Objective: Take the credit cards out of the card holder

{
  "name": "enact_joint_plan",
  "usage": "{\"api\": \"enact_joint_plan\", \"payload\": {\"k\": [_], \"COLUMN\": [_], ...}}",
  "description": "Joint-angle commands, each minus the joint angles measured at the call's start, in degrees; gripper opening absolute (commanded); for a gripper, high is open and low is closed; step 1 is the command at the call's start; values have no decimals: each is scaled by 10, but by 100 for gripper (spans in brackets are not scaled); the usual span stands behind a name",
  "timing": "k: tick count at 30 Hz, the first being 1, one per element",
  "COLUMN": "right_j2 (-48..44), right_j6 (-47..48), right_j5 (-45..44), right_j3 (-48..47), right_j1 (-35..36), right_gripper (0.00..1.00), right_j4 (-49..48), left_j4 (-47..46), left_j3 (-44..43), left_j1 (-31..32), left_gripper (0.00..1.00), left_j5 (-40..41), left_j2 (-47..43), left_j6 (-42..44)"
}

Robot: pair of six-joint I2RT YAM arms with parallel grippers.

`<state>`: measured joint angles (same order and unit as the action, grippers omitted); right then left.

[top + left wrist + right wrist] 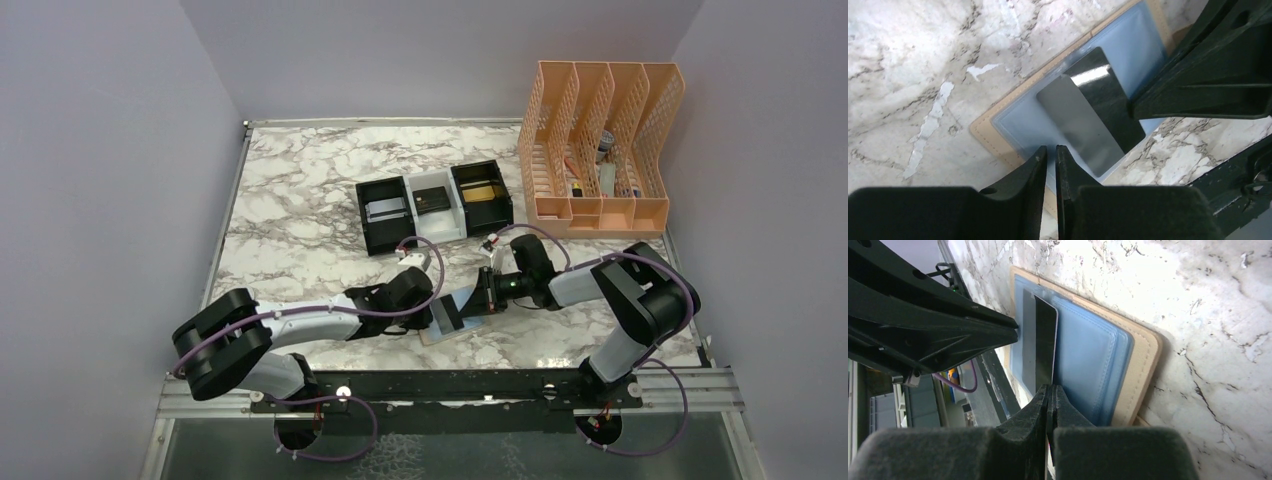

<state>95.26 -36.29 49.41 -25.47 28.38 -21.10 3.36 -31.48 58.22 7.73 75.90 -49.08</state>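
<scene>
The tan card holder [455, 322] lies open on the marble table between my arms, with its bluish pockets up [1023, 120] [1088, 360]. A dark glossy card [1108, 95] sticks partly out of a pocket. A grey face [1073, 130] lies alongside it, and I cannot tell if that is a second card. My right gripper [1049, 388] is shut on the dark card's [1046, 340] end; it also shows in the top view [487, 297]. My left gripper [1050, 150] is shut but for a slit, with nothing in it. It sits over the holder's left edge.
Three small bins [435, 205] stand behind the holder. One holds a grey card [385, 208], one a dark card [432, 198] and one a gold card [480, 190]. A peach mesh file organizer [600, 140] stands at the back right. Grey walls enclose the table.
</scene>
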Motion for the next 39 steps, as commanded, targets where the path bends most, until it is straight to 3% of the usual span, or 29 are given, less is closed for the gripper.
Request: {"api": "enact_joint_plan", "payload": {"k": [1, 15, 20, 22, 25, 31, 34, 39], "right_j2": [6, 31, 58, 51, 34, -10, -11, 14], "right_j6": [-1, -29, -55, -55, -38, -1, -12, -48], "right_j5": [8, 45, 60, 43, 16, -44, -33, 10], "right_j3": [2, -11, -16, -18, -23, -7, 14, 18], "right_j1": [-3, -3, -1, -1, -1, -2, -2, 1], "right_gripper": [1, 17, 17, 7, 1, 1, 2, 14], "right_j4": [-23, -71, -114, -108, -74, -3, -27, -86], "left_j4": [-14, 44, 44, 44, 44, 44, 43, 31], "left_j3": [-11, -5, -3, -4, -1, 5, 5, 6], "left_j1": [14, 33, 34, 34, 35, 35, 35, 35], "left_gripper": [15, 7, 7, 7, 7, 7, 7, 7], "left_j5": [-8, 37, 40, 40, 40, 42, 42, 37], "left_j2": [42, 79, 75, 75, 72, 66, 66, 64], "left_j6": [10, -1, -3, -3, -4, -5, -3, -2]}}
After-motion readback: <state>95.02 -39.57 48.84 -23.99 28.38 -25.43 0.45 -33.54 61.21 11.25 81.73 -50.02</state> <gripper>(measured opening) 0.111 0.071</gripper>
